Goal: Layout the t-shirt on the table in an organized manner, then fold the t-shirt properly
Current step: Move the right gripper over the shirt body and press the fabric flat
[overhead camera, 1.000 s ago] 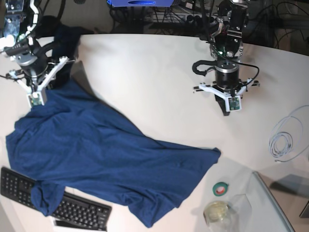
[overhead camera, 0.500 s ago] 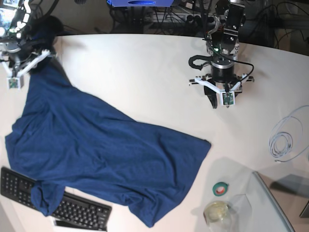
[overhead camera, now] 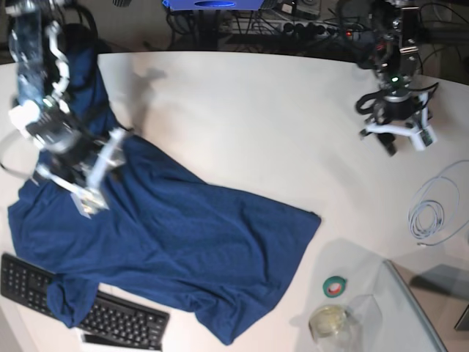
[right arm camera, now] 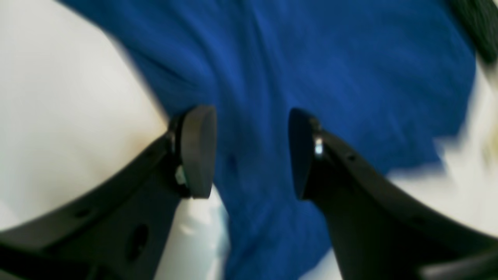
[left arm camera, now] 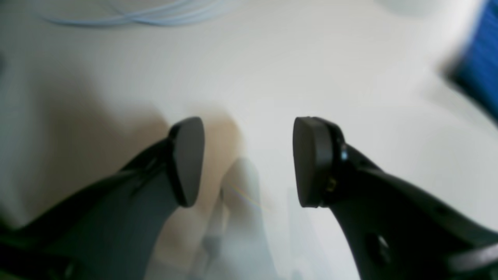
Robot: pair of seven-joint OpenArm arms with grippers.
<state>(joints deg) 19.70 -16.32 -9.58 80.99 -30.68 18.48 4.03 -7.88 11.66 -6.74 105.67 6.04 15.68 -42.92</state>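
Observation:
The dark blue t-shirt lies spread on a slant across the white table, from the back left corner to a point near the middle. One lower corner drapes over the keyboard. My right gripper is open just above the t-shirt, with nothing between its pads. The right arm hovers over the shirt's upper left part. My left gripper is open over bare table, empty, and its arm is at the back right. A strip of blue shows at that view's right edge.
A black keyboard lies at the front left, partly under the shirt. At the front right sit a green tape roll, a clear jar and a glass panel. A coiled white cable lies by the right edge.
Both grippers have opened. The right arm let go of the shirt's back left edge and came forward over the fabric. The left arm moved away to the back right.

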